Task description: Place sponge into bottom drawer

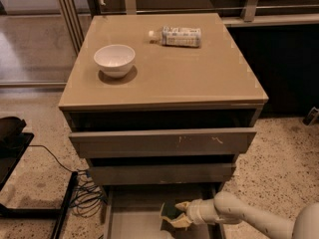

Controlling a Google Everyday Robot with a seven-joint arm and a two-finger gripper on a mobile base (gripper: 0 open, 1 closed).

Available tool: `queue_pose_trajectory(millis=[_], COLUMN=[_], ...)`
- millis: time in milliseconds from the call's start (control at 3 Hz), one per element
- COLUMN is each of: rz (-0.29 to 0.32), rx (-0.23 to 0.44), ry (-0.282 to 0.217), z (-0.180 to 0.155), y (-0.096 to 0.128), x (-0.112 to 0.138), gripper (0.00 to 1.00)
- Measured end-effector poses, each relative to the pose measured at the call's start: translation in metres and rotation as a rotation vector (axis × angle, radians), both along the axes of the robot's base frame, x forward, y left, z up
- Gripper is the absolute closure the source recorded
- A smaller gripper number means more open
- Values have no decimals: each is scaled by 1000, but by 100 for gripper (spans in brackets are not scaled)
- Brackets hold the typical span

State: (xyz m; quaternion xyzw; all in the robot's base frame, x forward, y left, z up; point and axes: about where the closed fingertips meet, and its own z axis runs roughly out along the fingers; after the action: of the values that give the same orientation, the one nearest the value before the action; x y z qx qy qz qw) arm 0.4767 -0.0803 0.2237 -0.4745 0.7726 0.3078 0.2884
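Speckled terrazzo floor (284,168), tan cabinet (199,73) centre, glass partition (30,39) L, dark panel (279,68) R, blk cables (87,198) on floor
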Motion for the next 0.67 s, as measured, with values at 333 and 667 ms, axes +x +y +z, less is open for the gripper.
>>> queue_pose_trajectory(millis=[333, 667], rz=[0, -49], rx=[0, 2], ry=[0, -29], z=[0, -4], y=[0, 4], x=[0, -4], gripper=[100, 100])
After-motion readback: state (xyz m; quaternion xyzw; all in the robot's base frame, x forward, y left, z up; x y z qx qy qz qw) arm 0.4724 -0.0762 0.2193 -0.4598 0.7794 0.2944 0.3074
